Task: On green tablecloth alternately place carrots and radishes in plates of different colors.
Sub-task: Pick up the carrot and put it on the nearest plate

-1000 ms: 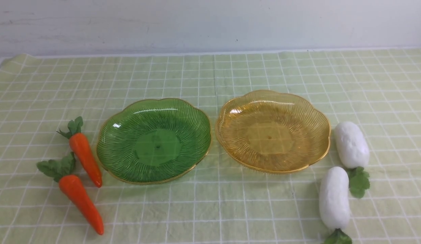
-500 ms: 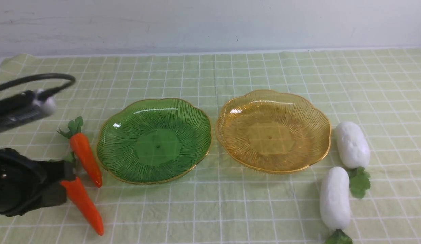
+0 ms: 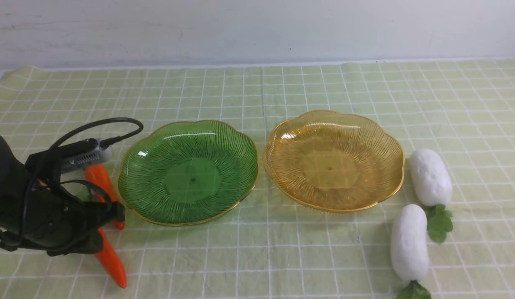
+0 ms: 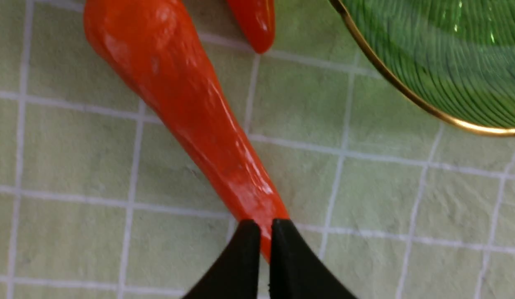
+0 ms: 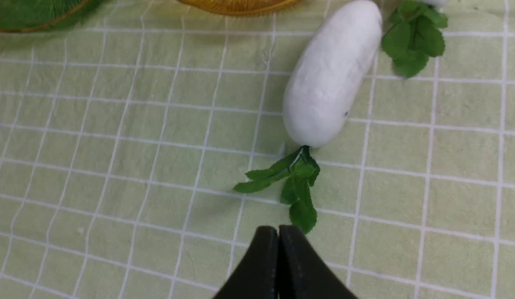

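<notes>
Since half a second ago the left arm [image 3: 54, 216] has been carried further in over the green tablecloth [image 3: 282, 249], so that the leafy tops of both carrots are now hidden behind it in the front view. Nothing else on the worktop is shifted.

The left jaws are almost pressed together (only a hairline slit is left between the tips) and nothing is pinched in them. The near carrot [image 4: 191, 116] is seen directly under the tips, its thin end nearest them and its thick body stretching away ahead. Whether it is touched cannot be told. The pointed end of the far carrot [image 4: 253, 20] is found further ahead of these jaws, and the gold rim of the green plate [image 3: 224, 141] lies ahead and off to one side, clear of both carrots.

The right jaws are pressed fully together and are empty. The near radish [image 5: 330, 83] is laid just ahead of them, its leaves pointing back toward the tips without reaching them. The far radish [image 3: 430, 177] is set beyond it, beside the amber plate [image 3: 365, 137]. Both plates are unfilled.
</notes>
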Controlling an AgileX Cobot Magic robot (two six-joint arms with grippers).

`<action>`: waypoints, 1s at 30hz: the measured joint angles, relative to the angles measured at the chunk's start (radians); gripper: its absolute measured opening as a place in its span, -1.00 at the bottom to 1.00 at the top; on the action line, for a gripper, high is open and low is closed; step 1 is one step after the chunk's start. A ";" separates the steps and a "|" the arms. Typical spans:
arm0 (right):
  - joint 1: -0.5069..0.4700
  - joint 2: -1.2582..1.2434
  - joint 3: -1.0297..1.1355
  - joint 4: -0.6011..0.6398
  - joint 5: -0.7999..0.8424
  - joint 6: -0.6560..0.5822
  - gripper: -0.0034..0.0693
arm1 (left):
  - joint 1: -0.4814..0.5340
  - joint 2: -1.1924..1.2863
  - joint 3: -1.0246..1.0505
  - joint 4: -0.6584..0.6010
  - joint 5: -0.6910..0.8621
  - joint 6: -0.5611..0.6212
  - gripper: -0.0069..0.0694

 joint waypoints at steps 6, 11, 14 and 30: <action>0.000 0.054 -0.009 0.067 -0.036 -0.069 -0.95 | 0.000 0.062 -0.001 0.031 -0.088 -0.018 -0.04; 0.000 0.055 -0.011 0.078 -0.085 -0.076 -0.95 | 0.000 0.139 -0.006 0.045 -0.172 -0.080 0.55; 0.000 0.071 -0.021 0.078 -0.094 -0.059 -0.95 | 0.000 0.179 -0.007 0.057 -0.191 -0.097 0.59; 0.072 0.533 -0.149 -0.049 -0.104 0.075 -0.32 | 0.011 -0.002 -0.011 0.200 0.034 -0.113 -0.23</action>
